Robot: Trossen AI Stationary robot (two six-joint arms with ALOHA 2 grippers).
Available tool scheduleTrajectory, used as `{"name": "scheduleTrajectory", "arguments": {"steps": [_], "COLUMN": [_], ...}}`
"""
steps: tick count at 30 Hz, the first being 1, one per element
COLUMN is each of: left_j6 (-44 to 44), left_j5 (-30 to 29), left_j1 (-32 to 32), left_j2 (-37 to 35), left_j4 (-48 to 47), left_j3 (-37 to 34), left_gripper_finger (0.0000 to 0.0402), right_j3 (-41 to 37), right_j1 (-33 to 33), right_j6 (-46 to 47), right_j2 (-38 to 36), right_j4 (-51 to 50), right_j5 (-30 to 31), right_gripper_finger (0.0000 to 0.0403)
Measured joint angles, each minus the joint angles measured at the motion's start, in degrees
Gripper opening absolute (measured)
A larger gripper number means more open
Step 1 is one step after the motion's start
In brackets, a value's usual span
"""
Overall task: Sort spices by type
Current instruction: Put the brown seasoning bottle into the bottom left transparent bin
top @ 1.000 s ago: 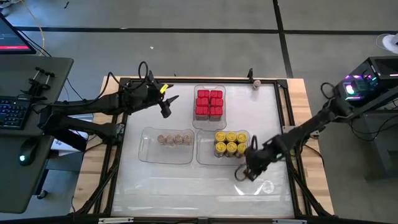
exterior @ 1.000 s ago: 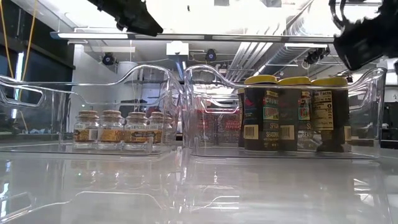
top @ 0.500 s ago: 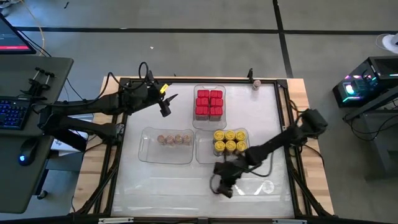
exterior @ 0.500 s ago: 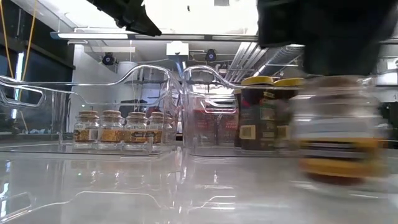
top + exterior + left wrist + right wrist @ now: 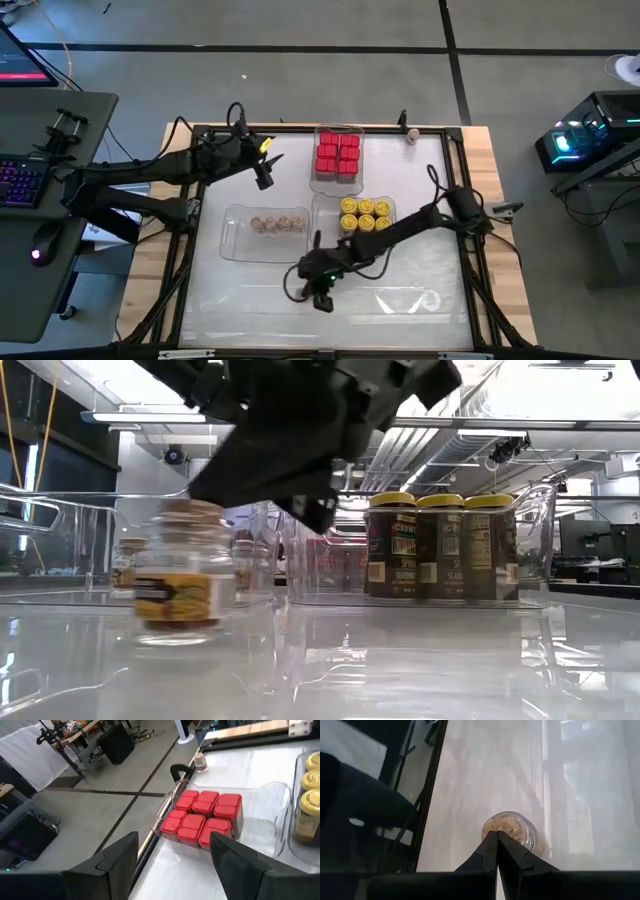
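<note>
A small tan-brown jar with a cork lid (image 5: 512, 826) stands alone on the table near its front, blurred in the low view (image 5: 180, 580). My right gripper (image 5: 496, 837) is shut just behind it, reaching low across the table (image 5: 308, 288). My left gripper (image 5: 175, 860) is open and empty, above the table's far left (image 5: 265, 172). Several red boxes (image 5: 337, 158), several yellow-lidded jars (image 5: 365, 215) and several tan jars (image 5: 280, 224) each stand in a clear tray. My right gripper touches the lone jar with its shut fingertips (image 5: 492, 845) at the rim of the lid (image 5: 490, 831) on the side facing the gripper. The fingers come slanting down from the table's right. The jar stands upright on its base on the table.
One more small jar (image 5: 411, 135) stands at the table's far right corner and shows in the left wrist view (image 5: 200, 762). The three clear trays fill the table's middle. The black table frame (image 5: 185, 270) runs along the left edge.
My right gripper has swept along the table's near part from right to left, pushing the lone tan jar, which has slid upright toward the left edge. The trays of yellow jars and red boxes have slid a little toward the far edge.
</note>
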Motion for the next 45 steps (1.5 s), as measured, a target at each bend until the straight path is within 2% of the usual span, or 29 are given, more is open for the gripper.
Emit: {"name": "scheduleTrajectory", "arguments": {"steps": [3,8,11,18,20,23,26,28,32,36,39,42,45], "left_j6": [-0.7,-4.0,-4.1,-6.8,-9.0,-11.6,-12.2,-12.1,-13.3,-21.0,-27.1,-31.4,-32.0], "left_j5": [0.0,0.0,0.0,-0.1,-0.1,1.3,3.0,3.0,3.0,6.6,10.6,11.0,11.1], "left_j1": [0.0,-0.1,-0.1,-0.5,-1.1,-3.1,-6.5,-9.3,-15.4,-22.1,-28.3,-35.1,-41.0], "left_j2": [0.0,-0.1,-0.1,-0.1,-0.1,-0.1,0.9,2.4,6.5,10.2,12.9,17.3,22.8], "left_j4": [-1.2,-1.4,-1.4,-1.4,-1.3,-0.7,-2.3,-7.1,-21.0,-27.5,-26.9,-25.4,-21.2], "left_j3": [0.0,0.0,0.0,0.0,0.0,0.2,2.7,5.8,14.0,18.5,18.6,18.6,18.6], "left_gripper_finger": [0.0232,0.0232,0.0232,0.0232,0.0232,0.0232,0.0232,0.0232,0.0232,0.0232,0.0232,0.0232,0.0232], "right_j3": [3.3,7.3,9.4,12.8,15.1,20.0,24.0,25.0,21.1,11.2,2.0,-6.8,-14.0], "right_j1": [0.6,0.6,0.6,0.9,1.5,2.4,2.9,2.8,2.7,3.0,4.1,6.5,9.4], "right_j6": [-4.3,-10.1,-15.8,-27.9,-31.2,-33.6,-31.8,-30.4,-26.4,-17.3,-7.2,4.0,12.8], "right_j2": [0.7,0.3,0.4,0.3,0.3,0.3,0.2,-0.7,-6.2,-16.3,-26.3,-36.2,-44.6], "right_j4": [-3.4,-14.9,-16.5,-17.8,-21.5,-32.9,-46.7,-53.7,-58.9,-60.9,-60.7,-58.9,-54.4], "right_j5": [-0.2,-2.2,-2.9,0.1,2.8,9.2,15.8,19.2,23.0,28.3,33.4,35.7,37.0], "right_gripper_finger": [0.0000,0.0000,0.0000,0.0000,0.0000,0.0000,0.0000,0.0000,0.0000,0.0000,0.0000,0.0000,0.0000]}}
